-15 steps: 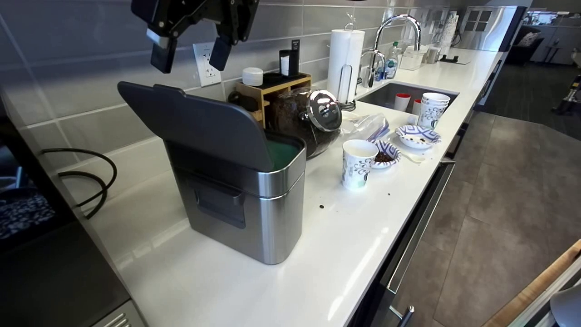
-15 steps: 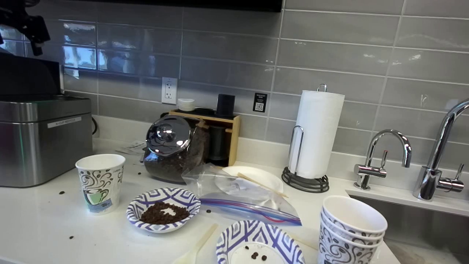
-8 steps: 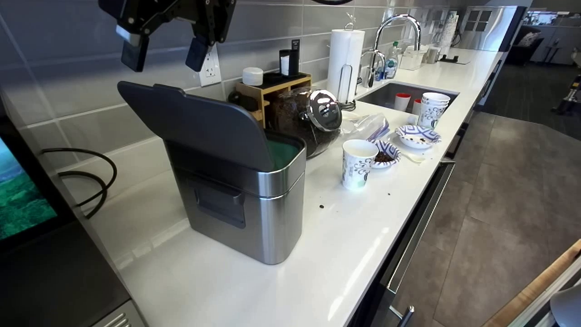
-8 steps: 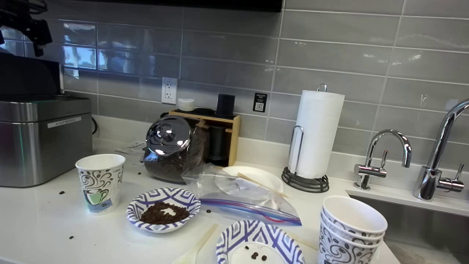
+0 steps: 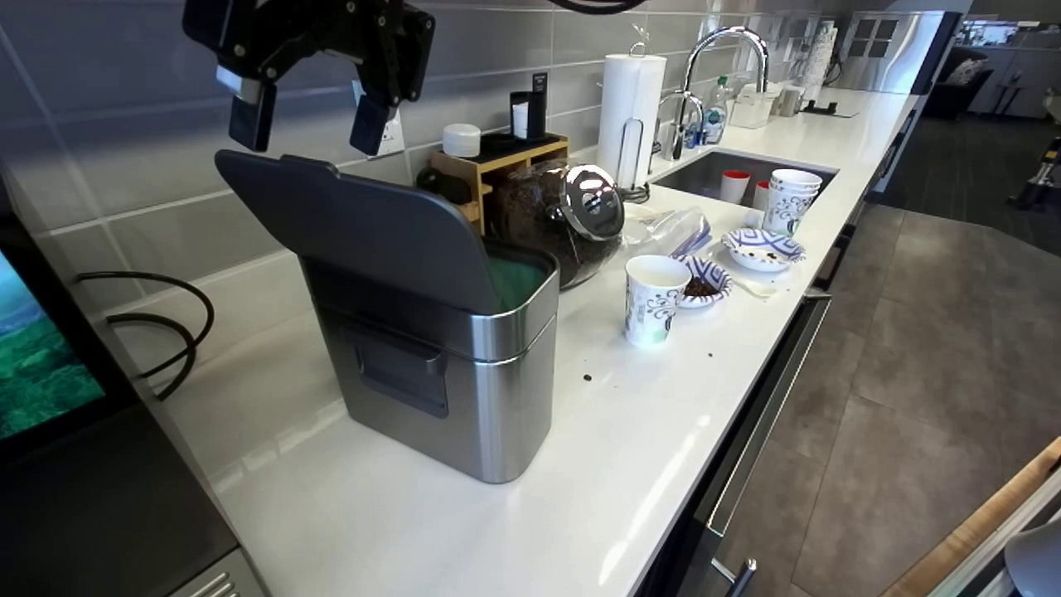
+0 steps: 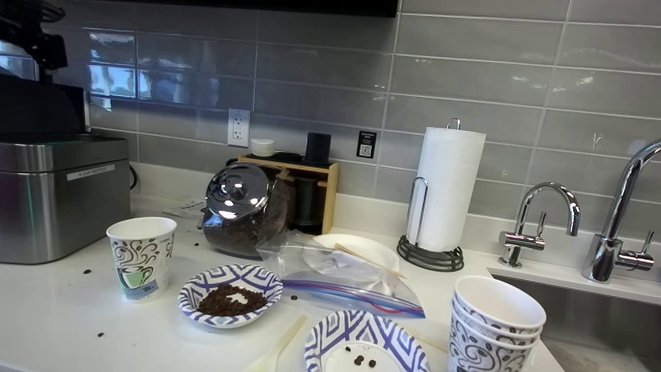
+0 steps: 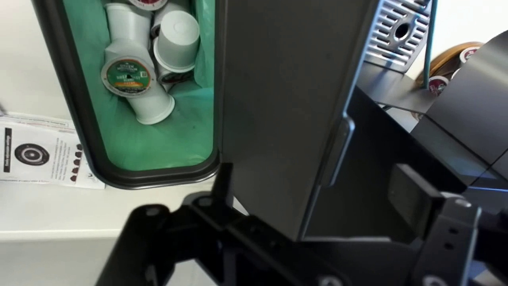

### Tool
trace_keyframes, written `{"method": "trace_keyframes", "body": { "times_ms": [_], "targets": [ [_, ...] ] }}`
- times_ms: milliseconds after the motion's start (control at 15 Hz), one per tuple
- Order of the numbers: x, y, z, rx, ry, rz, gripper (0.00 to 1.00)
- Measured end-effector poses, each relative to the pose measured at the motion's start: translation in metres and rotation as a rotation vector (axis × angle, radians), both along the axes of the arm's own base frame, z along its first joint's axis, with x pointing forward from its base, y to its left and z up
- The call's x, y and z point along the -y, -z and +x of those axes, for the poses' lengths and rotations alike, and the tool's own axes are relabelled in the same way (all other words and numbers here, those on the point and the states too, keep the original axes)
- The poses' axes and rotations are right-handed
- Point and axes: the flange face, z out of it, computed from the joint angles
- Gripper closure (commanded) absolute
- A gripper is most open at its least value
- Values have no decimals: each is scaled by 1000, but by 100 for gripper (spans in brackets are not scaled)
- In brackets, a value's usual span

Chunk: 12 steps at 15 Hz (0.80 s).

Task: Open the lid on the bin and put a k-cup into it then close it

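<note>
The brushed-steel bin (image 5: 518, 398) stands on the white counter, its dark grey lid (image 5: 373, 220) raised and leaning back at a slant. In the wrist view the lid (image 7: 285, 99) is seen beside the green-lined opening, where several used k-cups lie, among them a k-cup (image 7: 129, 76) with a green printed top. Just above the lid's raised edge in an exterior view hangs my gripper (image 5: 312, 137), jaws wide apart and nothing between them. In the wrist view the gripper (image 7: 315, 186) spans part of the lid from above; whether it touches cannot be told.
A dark machine (image 5: 91, 464) with a screen stands close to the bin. A paper cup (image 5: 653, 298), a jar (image 6: 248, 212), bowls and a paper towel roll (image 6: 449, 186) are farther along. A wooden holder (image 7: 444, 59) with k-cups shows in the wrist view.
In an exterior view my gripper has shifted left, then dropped a little towards the lid's raised edge. The machine's screen has lit up. Bin and lid have stayed put.
</note>
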Motion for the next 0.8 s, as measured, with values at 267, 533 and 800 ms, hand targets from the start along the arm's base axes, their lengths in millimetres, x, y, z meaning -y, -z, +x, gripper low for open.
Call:
{"method": "trace_keyframes", "body": {
  "times_ms": [267,533,800],
  "targets": [
    [4,1,-3,-69,41,-52,0],
    [6,4,-3,-88,67,-81,0],
    [6,9,-2,-78,82,-102,0]
  ]
}}
